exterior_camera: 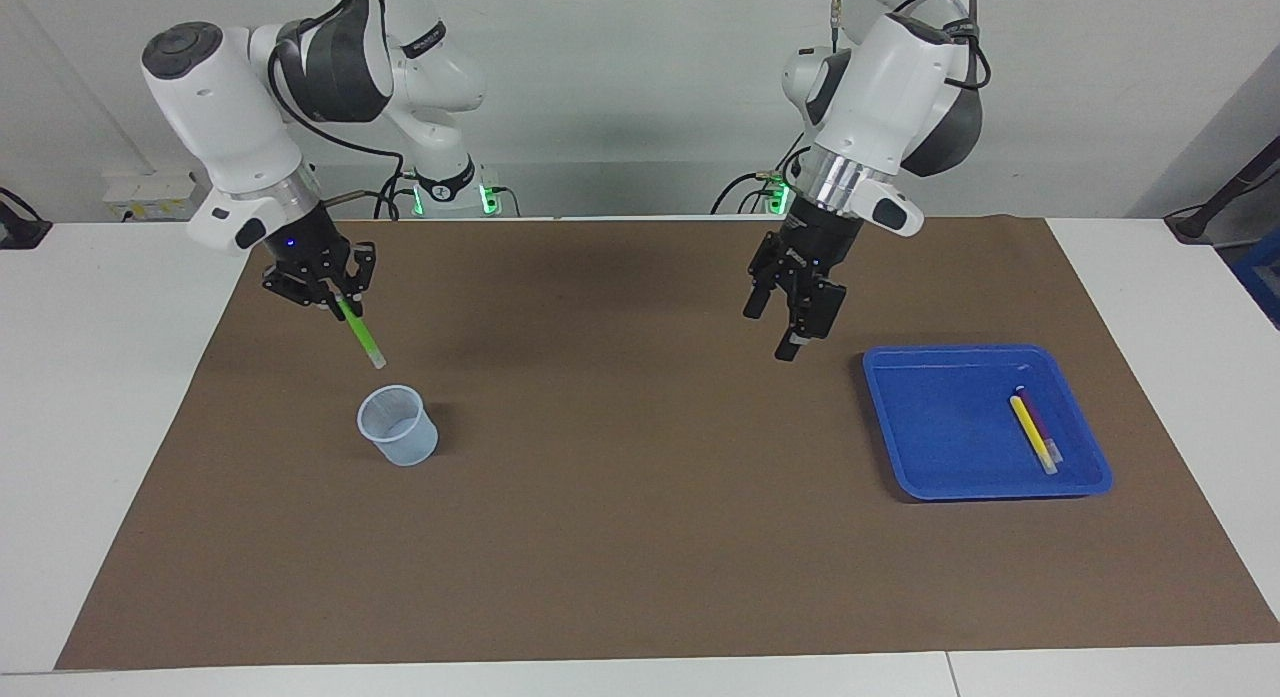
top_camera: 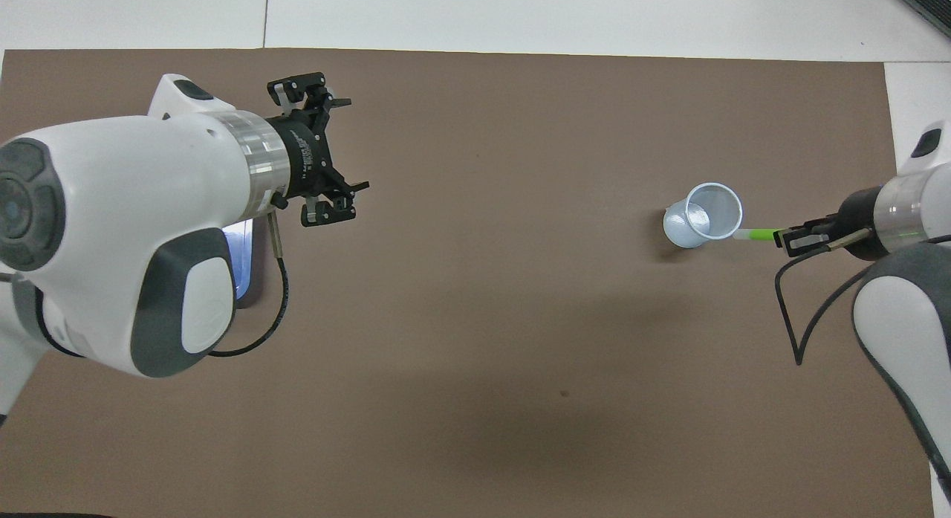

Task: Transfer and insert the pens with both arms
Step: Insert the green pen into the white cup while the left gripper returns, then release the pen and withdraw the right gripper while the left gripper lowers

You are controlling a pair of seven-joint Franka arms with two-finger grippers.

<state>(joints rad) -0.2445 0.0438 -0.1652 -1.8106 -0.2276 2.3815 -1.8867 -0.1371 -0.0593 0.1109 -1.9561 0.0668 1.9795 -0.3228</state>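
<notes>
Holding the green pen (exterior_camera: 361, 334) over the mat, your right gripper (exterior_camera: 333, 295) has it clamped by its upper end.

You see the pen slant down with its pale cap end lowest, the tip in the air just above the clear cup (exterior_camera: 398, 426), toward twelve o'clock in the facing view. The cup stands upright on the brown mat (exterior_camera: 640, 537) at the right arm's end. Your left gripper (exterior_camera: 793, 319) hangs with fingers spread and nothing between them, above the mat at ten o'clock from the blue tray (exterior_camera: 940, 427). Inside the tray, the yellow pen (exterior_camera: 1030, 431) and purple pen (exterior_camera: 1034, 413) lie side by side, touching, near the rim farthest from the cup.
</notes>
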